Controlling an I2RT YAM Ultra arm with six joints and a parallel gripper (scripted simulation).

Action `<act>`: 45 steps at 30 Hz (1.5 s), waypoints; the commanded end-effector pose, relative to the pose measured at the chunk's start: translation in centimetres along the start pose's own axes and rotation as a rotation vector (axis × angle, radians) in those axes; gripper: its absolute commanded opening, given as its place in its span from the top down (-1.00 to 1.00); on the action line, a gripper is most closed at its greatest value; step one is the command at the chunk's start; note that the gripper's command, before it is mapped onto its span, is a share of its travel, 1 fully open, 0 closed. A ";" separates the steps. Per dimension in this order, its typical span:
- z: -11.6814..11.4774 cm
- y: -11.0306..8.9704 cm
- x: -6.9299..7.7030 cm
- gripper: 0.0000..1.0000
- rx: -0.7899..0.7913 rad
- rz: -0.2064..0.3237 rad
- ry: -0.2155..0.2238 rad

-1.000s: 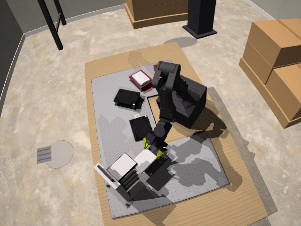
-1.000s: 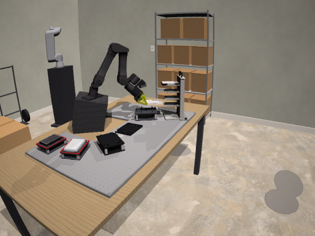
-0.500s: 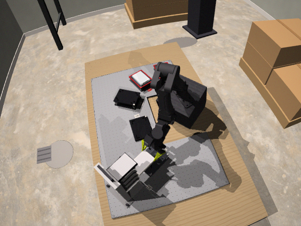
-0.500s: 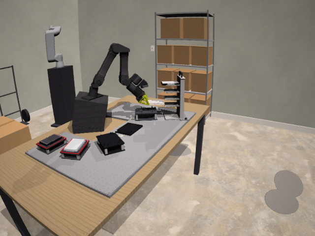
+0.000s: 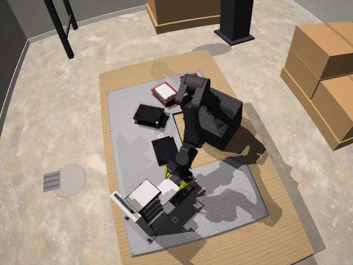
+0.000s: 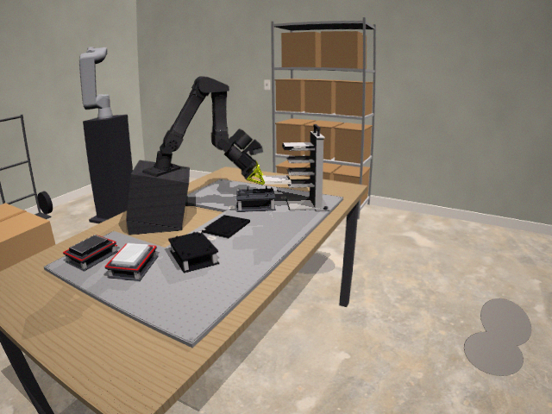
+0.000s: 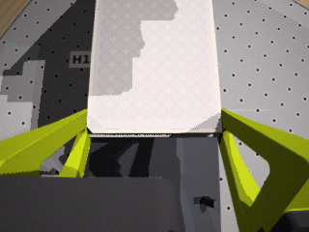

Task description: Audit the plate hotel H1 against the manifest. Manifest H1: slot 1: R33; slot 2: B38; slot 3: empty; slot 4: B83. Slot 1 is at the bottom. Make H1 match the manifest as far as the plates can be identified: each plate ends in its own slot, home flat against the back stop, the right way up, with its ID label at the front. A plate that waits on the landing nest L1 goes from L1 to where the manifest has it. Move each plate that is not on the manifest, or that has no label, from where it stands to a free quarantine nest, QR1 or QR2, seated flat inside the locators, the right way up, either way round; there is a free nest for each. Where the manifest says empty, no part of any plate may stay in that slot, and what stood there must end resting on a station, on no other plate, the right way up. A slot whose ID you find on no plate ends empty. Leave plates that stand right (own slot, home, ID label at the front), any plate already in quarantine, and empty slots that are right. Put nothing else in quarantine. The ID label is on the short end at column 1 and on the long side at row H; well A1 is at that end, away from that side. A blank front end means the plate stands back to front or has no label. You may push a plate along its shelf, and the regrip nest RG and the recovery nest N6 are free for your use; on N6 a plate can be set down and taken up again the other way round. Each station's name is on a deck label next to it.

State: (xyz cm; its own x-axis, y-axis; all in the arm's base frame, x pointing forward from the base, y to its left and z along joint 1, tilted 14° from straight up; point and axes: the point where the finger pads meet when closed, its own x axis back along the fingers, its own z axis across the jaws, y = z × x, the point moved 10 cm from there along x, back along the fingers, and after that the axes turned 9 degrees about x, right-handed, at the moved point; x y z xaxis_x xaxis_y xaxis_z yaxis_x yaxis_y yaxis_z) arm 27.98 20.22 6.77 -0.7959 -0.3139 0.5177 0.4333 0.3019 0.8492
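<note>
Yellow, truss-shaped fingers clamp a flat white rectangular plate (image 7: 154, 68) by its long edges.

I count three white plates: one (image 5: 142, 192) on the top shelf of the single plate hotel (image 6: 318, 169), one (image 5: 167, 187) between the yellow fingers, and one (image 5: 164, 91) in a red-edged nest. There are two red-edged nests (image 6: 114, 266), and the other one carries a single dark plate (image 6: 88, 245). There are three black nests: a raised one (image 5: 148, 114), a flat one (image 5: 164, 149) and one (image 6: 254, 198) under the gripper (image 6: 255, 176). The hotel has four shelves. Two arms stand here, one dark (image 6: 187, 109) and one grey (image 6: 89, 75), along with one table (image 6: 111, 356) and one shelf rack (image 6: 272, 89).
</note>
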 end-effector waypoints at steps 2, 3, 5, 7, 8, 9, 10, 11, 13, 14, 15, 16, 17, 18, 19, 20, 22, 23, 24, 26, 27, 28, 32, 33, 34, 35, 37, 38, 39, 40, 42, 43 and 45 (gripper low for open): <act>-0.2 0.6 -0.7 -0.72 -0.001 -0.003 -0.005; -0.2 0.6 -0.7 -0.72 -0.001 -0.003 -0.005; -0.2 0.9 -0.8 -0.72 -0.002 -0.007 -0.005; 0.0 0.7 -0.3 -0.72 -0.003 -0.014 0.000; 0.0 0.7 -0.3 -0.72 -0.003 -0.014 0.000; 0.0 0.7 -0.3 -0.72 -0.003 -0.014 0.000; 0.0 0.7 -0.3 -0.72 -0.003 -0.014 0.000; 0.0 0.7 -0.3 -0.72 -0.003 -0.014 0.000; 0.0 0.7 -0.3 -0.72 -0.003 -0.014 0.000; 0.0 0.7 -0.3 -0.72 -0.003 -0.014 0.000; 0.0 0.7 -0.3 -0.72 -0.003 -0.014 0.000; 0.0 0.7 -0.3 -0.72 -0.003 -0.014 0.000; 0.0 0.7 -0.3 -0.72 -0.003 -0.014 0.000; 0.0 0.7 -0.3 -0.72 -0.003 -0.014 0.000; 0.0 0.7 -0.3 -0.72 -0.003 -0.014 0.000; 0.0 0.7 -0.3 -0.72 -0.003 -0.014 0.000; 0.0 0.7 -0.3 -0.72 -0.003 -0.014 0.000; 0.0 0.7 -0.3 -0.72 -0.003 -0.014 0.000; 0.0 0.7 -0.3 -0.72 -0.003 -0.014 0.000; -0.3 0.8 -0.9 -0.72 -0.002 -0.003 -0.007; -0.3 0.8 -1.0 -0.72 -0.001 -0.003 -0.006; -0.3 0.9 -1.0 -0.72 -0.001 -0.003 -0.006; -0.3 1.0 -1.3 -0.72 -0.002 -0.004 -0.006; -0.2 1.1 -1.3 -0.72 -0.001 -0.006 -0.005; -0.2 1.1 -1.4 -0.72 -0.001 -0.006 -0.003; -0.2 1.1 -1.4 -0.72 -0.001 -0.005 -0.003; -0.2 1.1 -1.4 -0.72 -0.001 -0.005 -0.003; -0.3 1.6 -1.3 -0.72 -0.006 -0.019 -0.007; -0.3 1.2 -1.5 -0.72 -0.003 -0.007 -0.007; -0.3 1.2 -1.6 -0.72 -0.002 -0.004 -0.006; -0.3 1.3 -1.7 -0.72 -0.003 -0.007 -0.007; -0.3 1.3 -1.8 -0.72 -0.002 -0.004 -0.006; -0.3 1.4 -1.9 -0.72 -0.001 -0.004 -0.004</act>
State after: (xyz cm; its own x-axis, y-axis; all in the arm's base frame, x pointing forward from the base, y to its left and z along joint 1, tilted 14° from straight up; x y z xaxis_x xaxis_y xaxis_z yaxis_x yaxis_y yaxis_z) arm 29.46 20.79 6.90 -0.7971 -0.3142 0.5157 0.4318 0.3004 0.8505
